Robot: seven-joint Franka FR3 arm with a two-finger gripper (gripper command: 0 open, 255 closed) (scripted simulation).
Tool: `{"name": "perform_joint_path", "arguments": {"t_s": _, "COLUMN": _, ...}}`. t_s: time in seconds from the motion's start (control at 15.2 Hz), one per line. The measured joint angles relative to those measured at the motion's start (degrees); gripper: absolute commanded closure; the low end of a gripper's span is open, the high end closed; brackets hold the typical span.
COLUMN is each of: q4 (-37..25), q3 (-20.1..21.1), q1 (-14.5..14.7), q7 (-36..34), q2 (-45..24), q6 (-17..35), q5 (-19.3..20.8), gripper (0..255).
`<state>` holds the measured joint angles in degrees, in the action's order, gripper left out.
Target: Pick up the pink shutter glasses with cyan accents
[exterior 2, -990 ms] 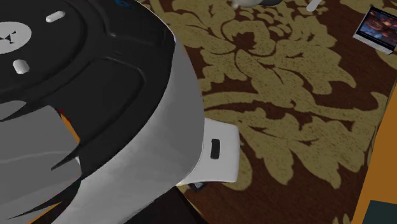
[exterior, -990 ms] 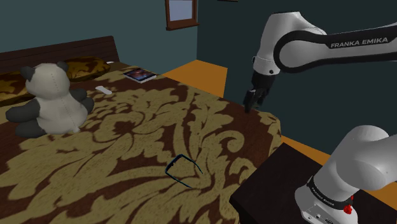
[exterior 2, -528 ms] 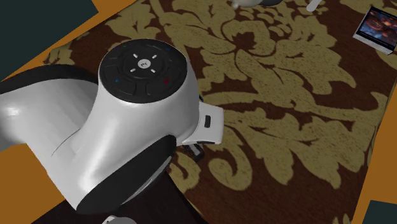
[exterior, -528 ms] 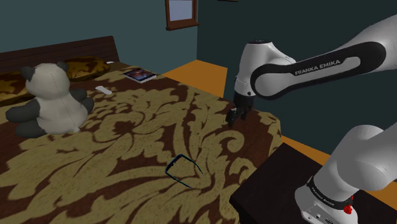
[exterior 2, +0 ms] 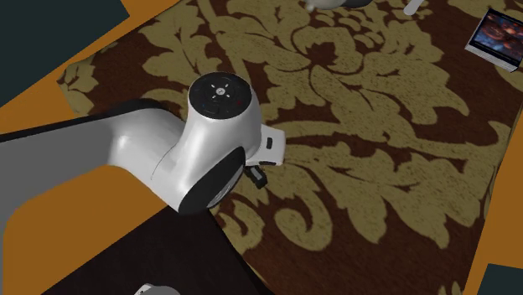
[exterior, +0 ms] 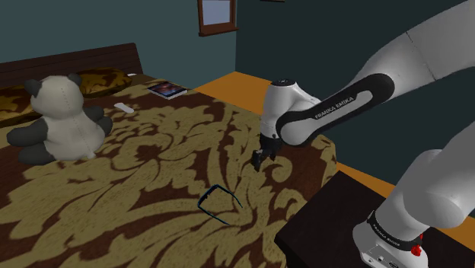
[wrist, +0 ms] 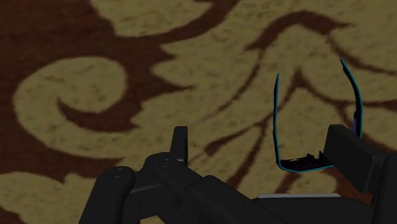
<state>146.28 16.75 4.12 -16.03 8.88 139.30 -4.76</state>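
Observation:
The shutter glasses (exterior: 218,203) lie on the patterned bed cover near its front edge, a thin dark frame with cyan edging and a trace of pink. My gripper (exterior: 259,158) hangs well above the bed, a short way to the shoulder view's right of the glasses and farther back. In the wrist view the glasses (wrist: 299,165) lie ahead with their temples stretched away from me, the front bar close to the right fingertip (wrist: 345,147). The gripper (wrist: 264,149) is open and holds nothing. From above, the wrist covers most of the gripper (exterior 2: 256,176).
A panda plush (exterior: 57,118) sits at the bed's far left, with a small white remote (exterior: 124,108) and a book (exterior: 167,90) behind it. The dark stand (exterior: 327,221) is at lower right. Orange floor (exterior: 236,85) runs along the bed's far side.
The arm has swung down and toward the shoulder view's left, bringing the gripper from above the bed's far corner to nearer the glasses, still well above the cover.

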Motion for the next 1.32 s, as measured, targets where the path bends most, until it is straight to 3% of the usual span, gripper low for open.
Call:
{"name": "perform_joint_path", "arguments": {"t_s": 0.4, "q4": -4.9, "q3": 1.6, "q1": 0.6, "q7": -7.8, "q2": -14.1, "q6": 8.9, "q5": 6.7, "gripper": 0}}
{"name": "perform_joint_path", "arguments": {"t_s": 0.92, "q4": -16.4, "q3": -2.5, "q1": 6.8, "q7": -18.4, "q2": -33.7, "q6": 16.3, "q5": 17.2, "gripper": 0}}
{"name": "perform_joint_path", "arguments": {"t_s": 1.32, "q4": -18.2, "q3": -4.7, "q1": 9.2, "q7": -20.8, "q2": -38.9, "q6": 19.9, "q5": 19.4, "gripper": 0}}
